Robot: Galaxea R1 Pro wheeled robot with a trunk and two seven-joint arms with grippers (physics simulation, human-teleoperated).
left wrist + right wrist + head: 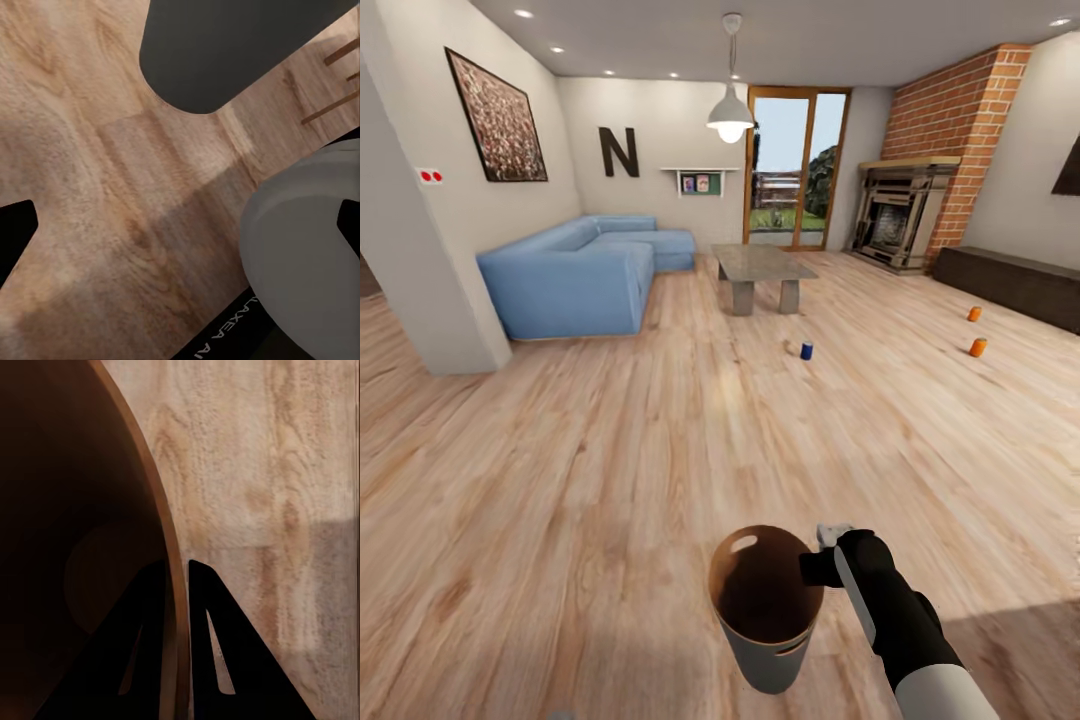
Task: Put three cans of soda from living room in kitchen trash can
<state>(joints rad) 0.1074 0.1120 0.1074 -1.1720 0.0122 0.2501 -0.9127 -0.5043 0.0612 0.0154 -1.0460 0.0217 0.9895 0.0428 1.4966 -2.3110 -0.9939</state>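
In the head view the tash can (768, 615), pale grey outside and brown inside, hangs low in front of me over the wood floor. My right gripper (816, 567) is shut on its rim; the right wrist view shows one black finger inside the brown wall (90, 510) and one outside, right gripper (177, 564). Two orange soda cans stand on the floor far to the right, one (974, 313) nearer the low dark cabinet, the other (978, 347) just in front of it. My left gripper (187, 202) is open over bare floor, its fingertips (19, 225) at the picture's edges.
This is the living room: a blue sofa (575, 275) at left, a stone coffee table (762, 272) in the middle, a brick fireplace (905, 225) and a long dark cabinet (1015, 285) at right. A small blue can (806, 350) stands in front of the table. A white wall corner (420, 290) juts in at left.
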